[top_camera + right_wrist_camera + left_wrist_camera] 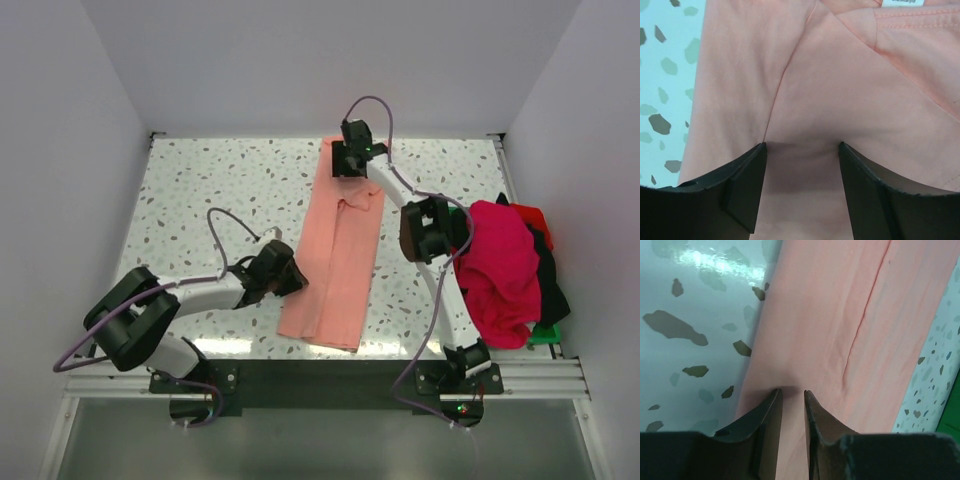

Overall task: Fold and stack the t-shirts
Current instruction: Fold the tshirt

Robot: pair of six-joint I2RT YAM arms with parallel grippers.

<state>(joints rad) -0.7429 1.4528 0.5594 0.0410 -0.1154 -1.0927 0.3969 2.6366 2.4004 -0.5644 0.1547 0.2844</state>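
The salmon-pink shirt point(340, 250) lies at the centre of the table point(200, 190), folded lengthwise into a long narrow strip. The strip runs from the far side toward the near edge, and its near end slants slightly to the left. The collar end is the far end.

Left pincer point(298, 282): positioned at the left edge of the strip, toward its near end. In the left wrist view the left pincer point(791, 392) has its jaws a narrow gap apart, with the tips low over the border of the cloth. Pink cloth shows through the gap, and the shirt point(840, 330) below lies flat. Whether any cloth is pinched cannot be told. A lengthwise seam point(865, 315) runs along the cloth ahead of the tips.

Right pincer point(345, 165): positioned at the far end of the strip. In the right wrist view the right pincer point(801, 146) has its jaws spread wide, one tip on each side of a smooth patch of shirt point(815, 100), with nothing clamped. The stitched collar point(920, 17) and a white label point(902, 2) lie just beyond the tips, to the upper right.

A loose pile sits at the right edge of the table, well apart from the strip. It consists of a magenta shirt point(500, 265) on top, a red shirt point(530, 215) behind it and a black shirt point(550, 285) beneath. A corner of a green tray point(545, 335) shows under the near side of the pile.
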